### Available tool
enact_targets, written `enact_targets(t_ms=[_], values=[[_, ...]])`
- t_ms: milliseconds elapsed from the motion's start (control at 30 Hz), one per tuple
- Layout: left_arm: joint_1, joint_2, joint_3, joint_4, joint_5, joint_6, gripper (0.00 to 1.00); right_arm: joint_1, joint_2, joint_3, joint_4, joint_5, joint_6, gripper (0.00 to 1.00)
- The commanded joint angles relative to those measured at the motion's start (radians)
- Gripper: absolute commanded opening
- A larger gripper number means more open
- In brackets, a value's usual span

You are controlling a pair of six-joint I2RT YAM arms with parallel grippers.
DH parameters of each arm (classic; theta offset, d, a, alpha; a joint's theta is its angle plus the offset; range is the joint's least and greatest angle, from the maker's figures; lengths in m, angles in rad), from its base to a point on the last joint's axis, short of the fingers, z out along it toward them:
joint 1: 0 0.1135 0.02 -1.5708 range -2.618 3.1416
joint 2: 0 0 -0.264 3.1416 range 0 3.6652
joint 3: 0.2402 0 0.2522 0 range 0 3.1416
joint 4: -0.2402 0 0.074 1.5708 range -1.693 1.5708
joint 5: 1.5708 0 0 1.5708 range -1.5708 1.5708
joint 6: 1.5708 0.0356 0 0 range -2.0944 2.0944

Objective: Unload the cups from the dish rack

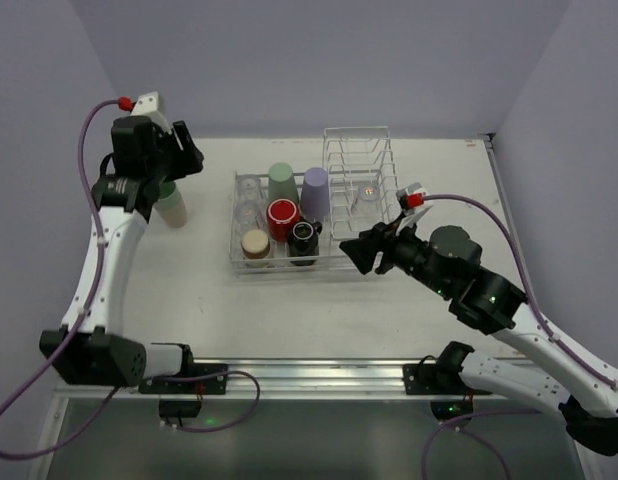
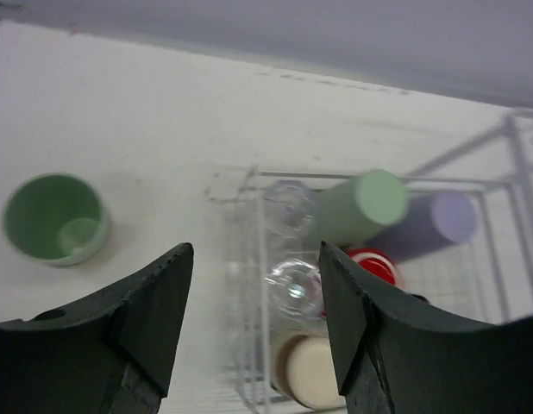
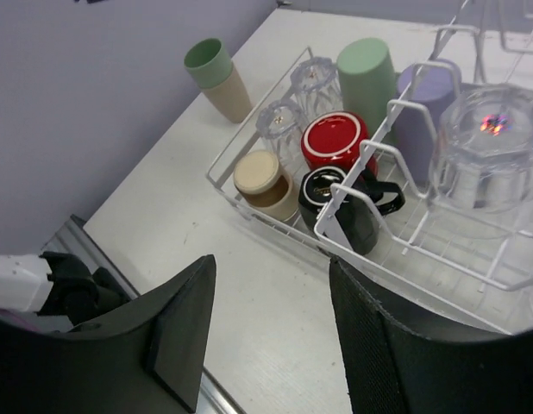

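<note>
The white wire dish rack (image 1: 334,262) stands mid-table. Its low basket holds two clear glasses (image 1: 249,198), a pale green tumbler (image 1: 281,182), a lavender tumbler (image 1: 315,192), a red mug (image 1: 282,216), a black mug (image 1: 304,240) and a small tan cup (image 1: 255,244). Another clear glass (image 1: 367,192) sits among the upright dividers. A green cup stacked in a beige one (image 1: 172,206) stands on the table left of the rack. My left gripper (image 1: 189,158) is open and empty above the table left of the rack. My right gripper (image 1: 361,252) is open and empty at the rack's front right.
Grey walls close the table at the back and both sides. In the right wrist view the table's metal front rail (image 3: 77,237) and the left arm's base (image 3: 42,289) lie at the lower left. Bare table (image 1: 289,310) lies in front of the rack.
</note>
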Motion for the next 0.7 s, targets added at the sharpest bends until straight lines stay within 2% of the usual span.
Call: enact_targets(t_ms=[0, 33, 133, 267, 300, 367, 400, 500, 533, 667], values=[[-0.143, -0.177, -0.187, 0.204, 0.119, -0.04, 0.64, -0.001, -0.028, 0.105, -0.077, 0.124, -0.043, 0.57], [-0.208, -0.209, -0.232, 0.23, 0.123, -0.06, 0.64, -0.003, -0.022, 0.117, -0.089, 0.153, -0.052, 0.57], [-0.291, -0.321, -0.407, 0.344, 0.194, -0.118, 0.64, -0.021, 0.013, 0.177, -0.14, 0.245, -0.084, 0.56], [-0.38, -0.407, -0.527, 0.494, 0.243, -0.184, 0.63, -0.055, 0.045, 0.235, -0.159, 0.332, -0.104, 0.52], [-0.441, -0.403, -0.527, 0.509, 0.24, -0.187, 0.63, -0.061, 0.042, 0.24, -0.159, 0.354, -0.1, 0.51], [-0.524, -0.363, -0.474, 0.522, 0.183, -0.172, 0.64, -0.082, 0.016, 0.243, -0.159, 0.365, -0.09, 0.51], [-0.619, -0.347, -0.448, 0.522, 0.148, -0.154, 0.64, -0.085, 0.001, 0.241, -0.159, 0.38, -0.074, 0.5], [-0.777, -0.263, -0.343, 0.52, 0.001, -0.057, 0.68, -0.09, -0.069, 0.217, -0.153, 0.383, -0.038, 0.49], [-0.802, -0.236, -0.317, 0.517, -0.065, -0.039, 0.7, -0.088, -0.089, 0.205, -0.139, 0.379, -0.031, 0.49], [-0.9, -0.079, -0.178, 0.517, -0.148, 0.022, 0.72, -0.088, -0.186, 0.14, -0.131, 0.399, -0.005, 0.49]])
